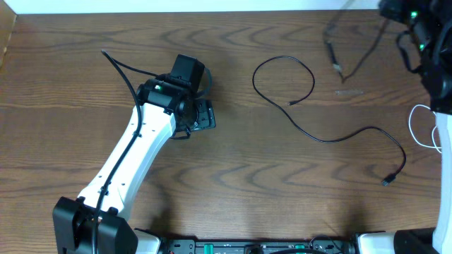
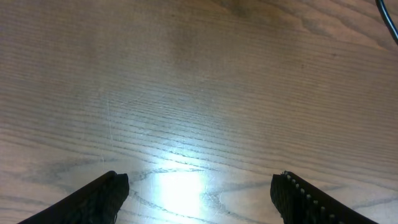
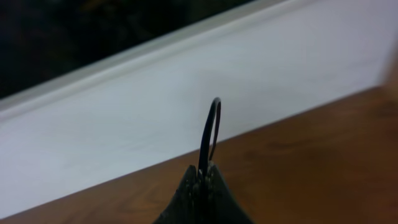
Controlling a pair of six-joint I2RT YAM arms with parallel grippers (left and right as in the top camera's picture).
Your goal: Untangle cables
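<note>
The left gripper hangs spread over the wooden surface. To its right, one thin black cable lies in a loose loop with a long wavy tail. The right gripper pinches a second black cable, looped above its fingertips.

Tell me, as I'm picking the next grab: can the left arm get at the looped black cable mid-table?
Probably yes. The left gripper is open over the table, and nothing lies between it and the looped black cable to its right.
</note>
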